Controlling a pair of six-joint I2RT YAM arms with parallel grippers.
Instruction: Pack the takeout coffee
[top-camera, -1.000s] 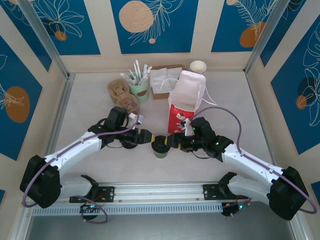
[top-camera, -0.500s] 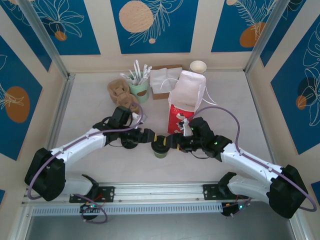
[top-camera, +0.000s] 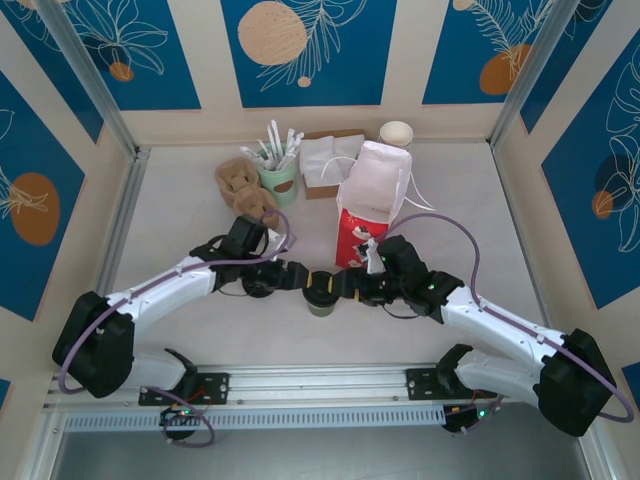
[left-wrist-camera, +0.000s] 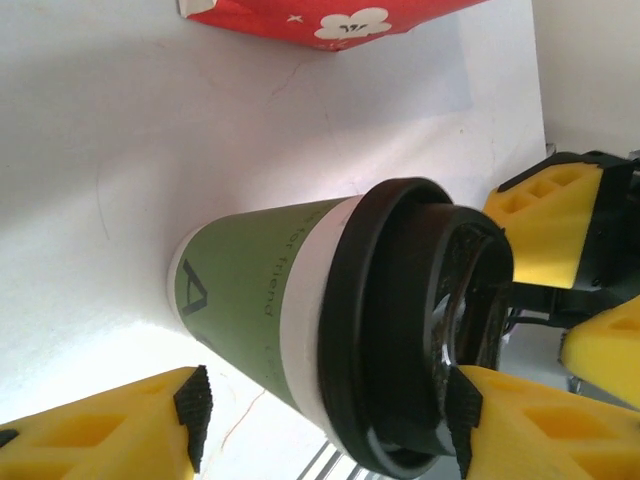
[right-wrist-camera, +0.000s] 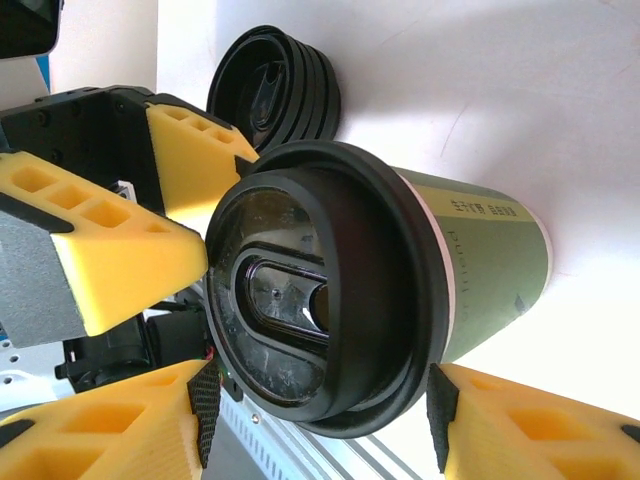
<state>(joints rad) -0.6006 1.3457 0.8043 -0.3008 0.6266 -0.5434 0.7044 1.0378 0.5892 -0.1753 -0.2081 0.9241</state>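
Tall red paper bag (top-camera: 368, 205) with its white-lined mouth open stands at one o'clock from the small olive-green paper cup with round black plastic lid (top-camera: 322, 292). The cup is upright. Left gripper (top-camera: 302, 277) flanks it at nine o'clock, right gripper (top-camera: 346, 284) at three, equally near. Both are half-spread; contact cannot be determined.

Both arms are the same build tbh: left arm (top-camera: 160, 287) and right arm (top-camera: 500, 325) have glossy white links with chunky black joints, and a greyish-purple cable (top-camera: 478, 262) runs along each. Left gripper (left-wrist-camera: 328, 415) and right gripper (right-wrist-camera: 322, 410) have yellow fingers (right-wrist-camera: 90, 430) with moulded cutouts and ribbed black pads (left-wrist-camera: 193, 415). There's a tiny green light (top-camera: 433, 288) on the right arm.
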